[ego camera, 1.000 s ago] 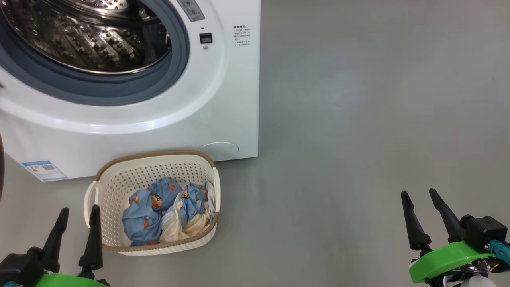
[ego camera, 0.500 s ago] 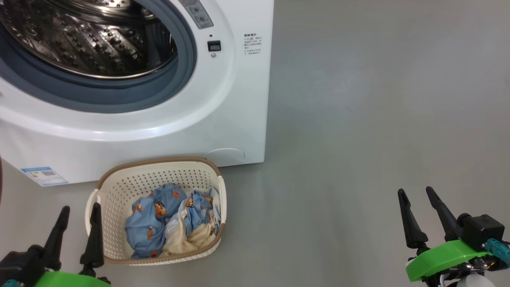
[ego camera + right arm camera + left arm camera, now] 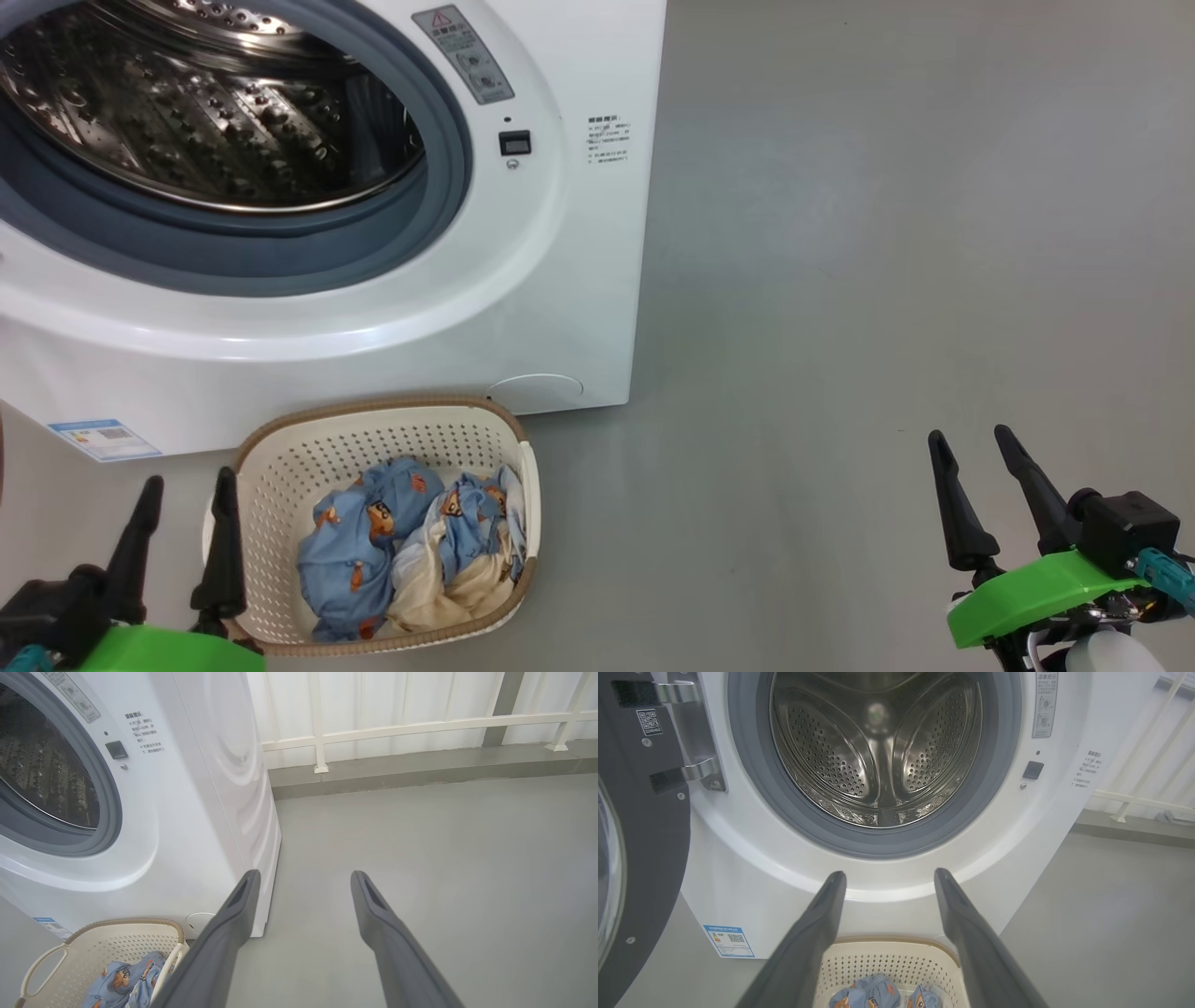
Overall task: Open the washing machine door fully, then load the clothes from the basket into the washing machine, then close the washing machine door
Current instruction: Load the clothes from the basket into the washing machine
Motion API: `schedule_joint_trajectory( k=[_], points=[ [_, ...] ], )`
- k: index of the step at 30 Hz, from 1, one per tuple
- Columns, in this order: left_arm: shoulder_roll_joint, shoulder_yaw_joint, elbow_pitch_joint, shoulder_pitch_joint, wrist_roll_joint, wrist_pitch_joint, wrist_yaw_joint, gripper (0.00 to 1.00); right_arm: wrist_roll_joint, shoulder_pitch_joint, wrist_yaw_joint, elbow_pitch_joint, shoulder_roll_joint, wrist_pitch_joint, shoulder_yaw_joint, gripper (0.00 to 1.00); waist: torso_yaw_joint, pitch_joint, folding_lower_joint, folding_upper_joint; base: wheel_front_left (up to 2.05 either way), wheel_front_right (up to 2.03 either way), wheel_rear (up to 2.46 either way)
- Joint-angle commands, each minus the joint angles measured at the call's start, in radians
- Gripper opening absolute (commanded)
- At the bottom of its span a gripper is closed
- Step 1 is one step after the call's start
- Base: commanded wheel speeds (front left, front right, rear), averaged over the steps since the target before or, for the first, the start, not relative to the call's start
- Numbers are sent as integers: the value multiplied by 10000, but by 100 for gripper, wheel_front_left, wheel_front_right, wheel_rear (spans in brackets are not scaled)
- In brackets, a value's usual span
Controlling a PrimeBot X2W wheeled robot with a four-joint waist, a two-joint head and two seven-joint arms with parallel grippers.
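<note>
The white washing machine [image 3: 560,308] stands at the upper left with its steel drum [image 3: 878,760] exposed. Its door [image 3: 649,858], with a black rim, is swung open at the left edge of the left wrist view. The cream basket [image 3: 392,439] sits on the floor before the machine and holds the blue printed clothes [image 3: 373,551]. My left gripper [image 3: 189,478] is open and empty, just left of the basket's near corner; in its own view it [image 3: 889,872] points at the drum opening. My right gripper [image 3: 968,434] hangs open over bare floor far to the right.
Grey floor [image 3: 887,280] stretches to the right of the machine. A white railing [image 3: 420,723] and a low kerb run along the back wall. A blue label sticker [image 3: 103,439] marks the machine's lower left front.
The head camera has shifted, so the machine and basket sit lower and further right in the picture. Both grippers stay open and nearly in place.
</note>
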Motion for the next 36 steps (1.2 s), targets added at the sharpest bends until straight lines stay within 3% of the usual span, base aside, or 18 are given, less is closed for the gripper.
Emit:
schedule_joint_trajectory(
  k=[1, 8, 14, 27, 36],
  points=[
    [174, 334, -59, -295, -8, -65, 4, 100, -35, -172, 44, -221, -134, -122, 236, 100, 12, 6, 0, 0, 0, 0, 0],
    [-102, 515, 299, -319, 710, -65, 4, 100, -45, -198, 44, -264, -94, -122, 285, 100, 40, 151, 0, 0, 0, 0, 0],
    [-237, 313, 837, -480, 582, -65, 4, 100, -75, -405, 44, -351, -7, -122, 355, 100, 65, 597, 0, 0, 0, 0, 0],
    [257, -652, 3670, -2661, -174, -65, 4, 100, -413, -1698, 44, -980, 275, -122, 593, 100, 5, 2776, 0, 0, 0, 0, 0],
    [665, -1987, 6015, -4444, -797, -65, 4, 100, -656, -2575, 44, -1339, 540, -122, 844, 100, -249, 4062, 0, 0, 0, 0, 0]
  ],
)
